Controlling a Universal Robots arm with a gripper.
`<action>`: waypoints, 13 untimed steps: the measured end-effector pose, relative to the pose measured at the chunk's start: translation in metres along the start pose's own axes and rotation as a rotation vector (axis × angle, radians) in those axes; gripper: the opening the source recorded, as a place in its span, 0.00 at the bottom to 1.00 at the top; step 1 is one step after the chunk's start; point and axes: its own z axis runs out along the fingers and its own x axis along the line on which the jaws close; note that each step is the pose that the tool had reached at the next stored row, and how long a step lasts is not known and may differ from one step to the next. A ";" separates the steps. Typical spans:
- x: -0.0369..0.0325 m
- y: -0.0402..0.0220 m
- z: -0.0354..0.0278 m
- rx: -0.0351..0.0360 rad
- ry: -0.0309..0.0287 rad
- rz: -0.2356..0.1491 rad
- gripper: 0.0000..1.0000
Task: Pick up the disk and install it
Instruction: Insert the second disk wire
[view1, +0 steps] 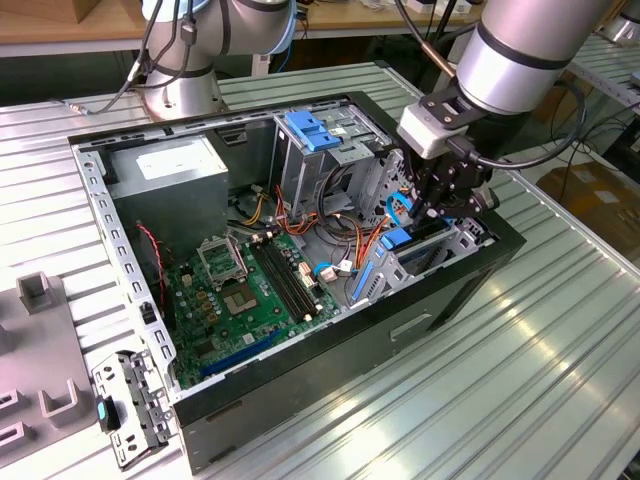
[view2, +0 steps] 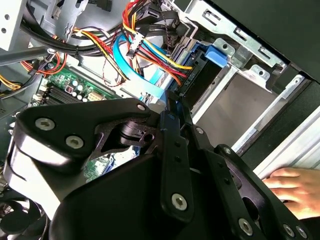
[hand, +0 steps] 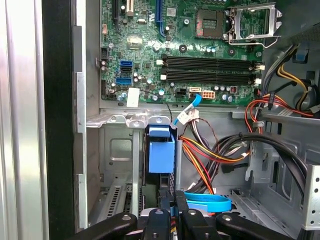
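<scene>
Black fingers (hand: 172, 216) sit right up against the lens in the first wrist view, pressed close together on a thin blue edge that looks like the frame of the disk (hand: 161, 154), which stands on edge in a slot of the metal bay (hand: 117, 150) just below the green motherboard (hand: 185, 50). From the exterior view, the gripper (view1: 432, 208) is down inside the open computer case (view1: 300, 345), at the corner on the exterior view's right, with the disk (view1: 398, 240) beneath it among the orange and yellow cables (view1: 365, 240). Over in the second wrist view, the gripper (view2: 172, 112) points at the blue tab of the disk (view2: 216, 55), a flat blue cable (view2: 135, 70) curling past it, and a person's hand (view2: 295, 187) rests beside the case. Farther back in the exterior view stand a grey power supply (view1: 170, 175) and a drive cage with a blue latch (view1: 312, 130), everything on a ribbed metal worktop (view1: 480, 390).
</scene>
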 end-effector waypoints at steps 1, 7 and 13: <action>0.0000 -0.0003 0.0000 0.0000 0.0000 0.000 0.16; 0.0003 -0.0002 -0.0022 0.0100 -0.0012 0.000 0.24; -0.0003 -0.0011 -0.0135 0.0111 -0.0010 0.000 0.11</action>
